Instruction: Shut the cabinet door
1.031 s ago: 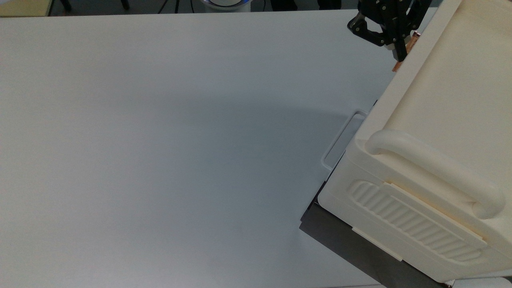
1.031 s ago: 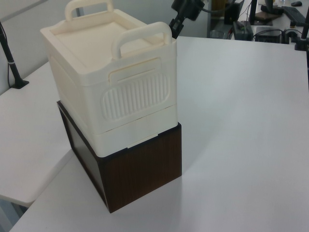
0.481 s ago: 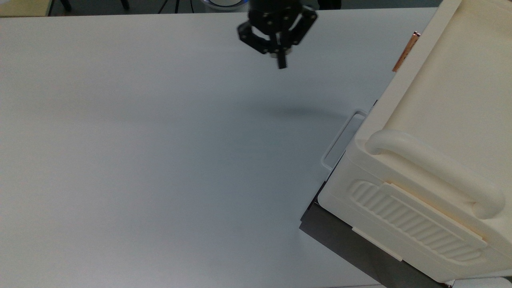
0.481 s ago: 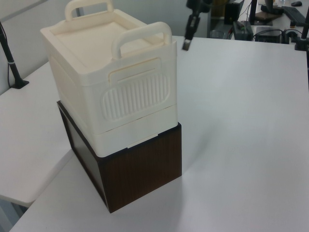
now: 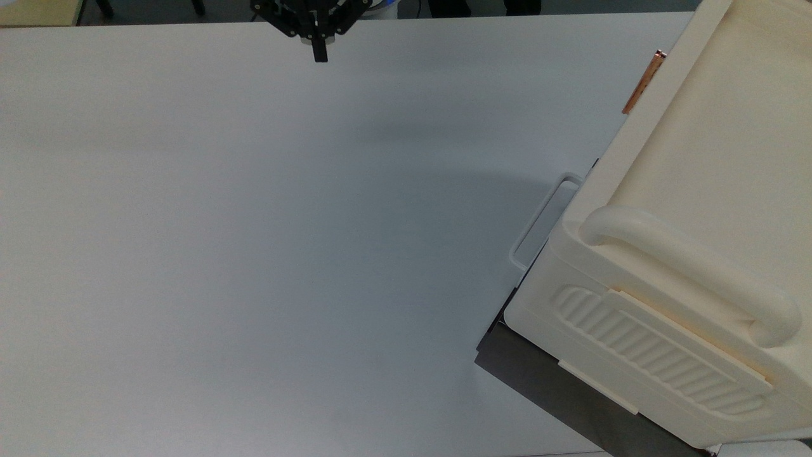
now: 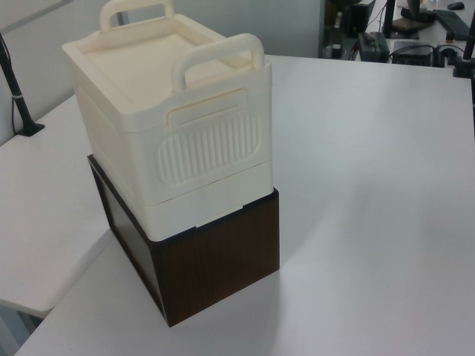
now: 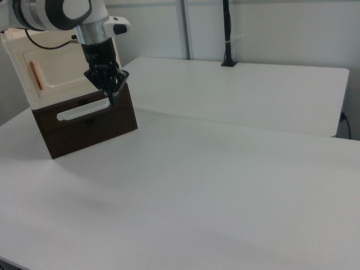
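Gripper (image 5: 320, 54): fingers together, holding nothing, above the white table (image 5: 254, 254) near the top view's upper edge | cabinet door (image 7: 59, 70): flush against the cream cabinet (image 6: 163, 133), copper handle (image 5: 643, 82) well apart from gripper | cabinet sits on dark base (image 6: 215, 267), at the top view's right.

White arm (image 7: 53, 12) with rounded segments and a dark grey band at the joint; a thin black cable runs along it. Grey metal wrist collar above an all-black tool (image 7: 112, 93). In the top view the tool (image 5: 320, 54) shows black linkage bars with small pale screw heads.
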